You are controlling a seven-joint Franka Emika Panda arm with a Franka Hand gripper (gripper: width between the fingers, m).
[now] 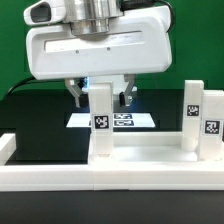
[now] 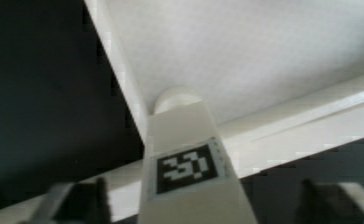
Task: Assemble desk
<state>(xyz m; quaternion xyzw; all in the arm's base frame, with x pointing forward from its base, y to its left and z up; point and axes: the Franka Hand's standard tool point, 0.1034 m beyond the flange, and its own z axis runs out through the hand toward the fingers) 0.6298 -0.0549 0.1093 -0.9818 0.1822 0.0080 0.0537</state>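
Note:
The white tabletop panel [image 1: 140, 152] lies flat near the front in the exterior view. A white leg post [image 1: 101, 125] with a black-and-white tag stands upright on it. My gripper [image 1: 100, 99] hangs straight above, one finger [image 1: 75, 95] on each side of the post's top. In the wrist view the same leg post [image 2: 188, 150] runs down to the tabletop panel [image 2: 250, 60]. The gripper [image 2: 207, 208] is open, with a dark gap between each finger [image 2: 81, 205] and the post. Two more leg posts [image 1: 192, 115] [image 1: 212, 127] stand upright at the panel's end on the exterior view's right.
The marker board [image 1: 135, 121] lies on the black table behind the held-over post. A long white barrier wall [image 1: 60, 183] runs along the front, with a raised part at the exterior view's left [image 1: 8, 148].

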